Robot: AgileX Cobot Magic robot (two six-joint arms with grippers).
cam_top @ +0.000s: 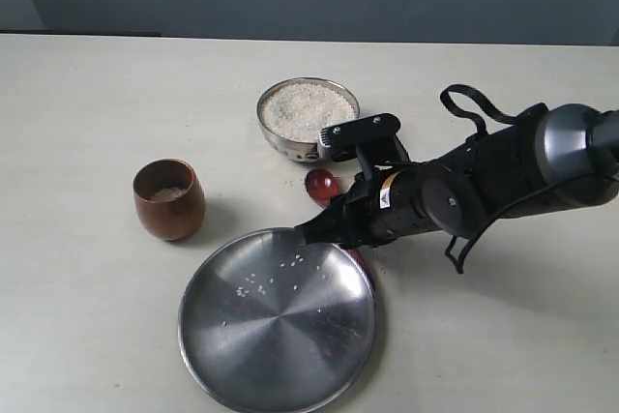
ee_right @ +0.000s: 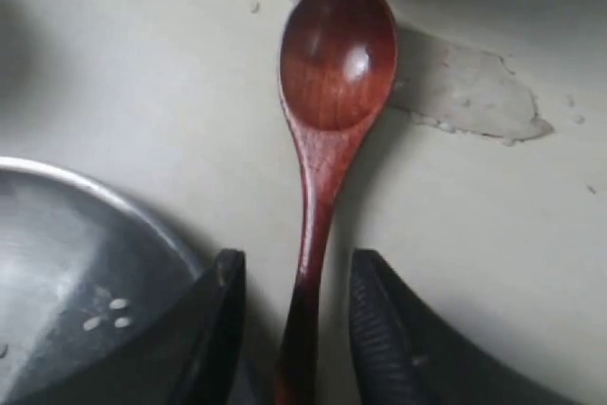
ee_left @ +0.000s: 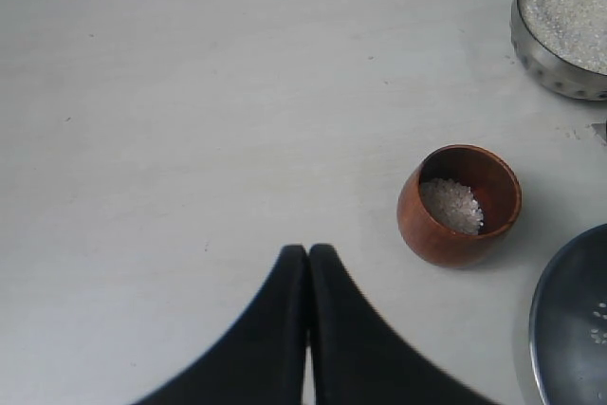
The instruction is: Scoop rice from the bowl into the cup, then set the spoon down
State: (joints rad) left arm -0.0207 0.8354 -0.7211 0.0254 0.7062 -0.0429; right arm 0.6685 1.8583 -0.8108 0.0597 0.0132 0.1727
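The reddish-brown wooden spoon lies flat on the table, its empty round end between the steel bowl and the large plate. My right gripper is open, one finger on each side of the handle with a gap on both sides. The bowl holds a heap of white rice. The brown wooden cup stands upright to the left with a little rice in its bottom. My left gripper is shut and empty, hovering over bare table near the cup.
A large flat steel plate with a few loose grains lies at the front, its rim right beside my right gripper. A few grains are scattered on the table near the spoon. The bowl sits beyond the cup.
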